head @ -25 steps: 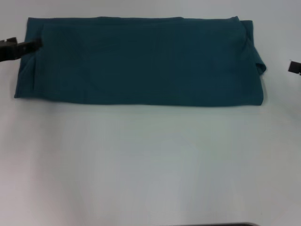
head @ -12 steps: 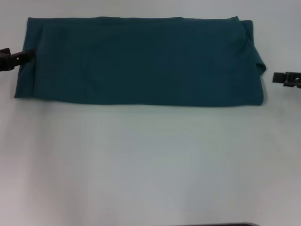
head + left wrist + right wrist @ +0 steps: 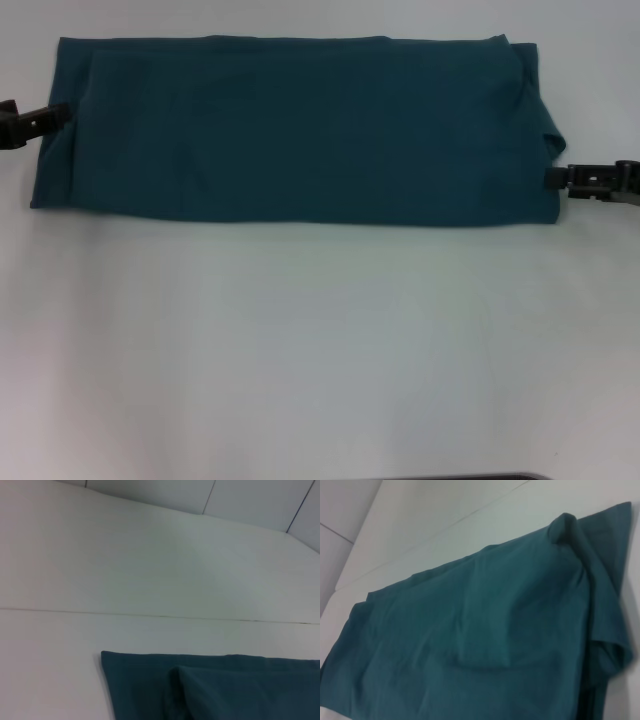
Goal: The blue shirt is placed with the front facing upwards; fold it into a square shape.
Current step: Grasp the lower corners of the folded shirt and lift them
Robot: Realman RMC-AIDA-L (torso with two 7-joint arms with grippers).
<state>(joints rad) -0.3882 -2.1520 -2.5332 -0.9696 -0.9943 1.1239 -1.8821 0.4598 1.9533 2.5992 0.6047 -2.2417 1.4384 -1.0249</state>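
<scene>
Since the earlier frame the right gripper (image 3: 552, 178) has come in from the right edge of the frame and now touches the right border of the blue shirt (image 3: 300, 130); the left gripper (image 3: 62, 113) has hardly shifted, at the shirt's left border. How far either one is open I cannot tell. The shirt lies as a long folded band across the upper part of the white table (image 3: 320, 350), plain side up. The right wrist view shows its rumpled end; the left wrist view shows a layered corner.
</scene>
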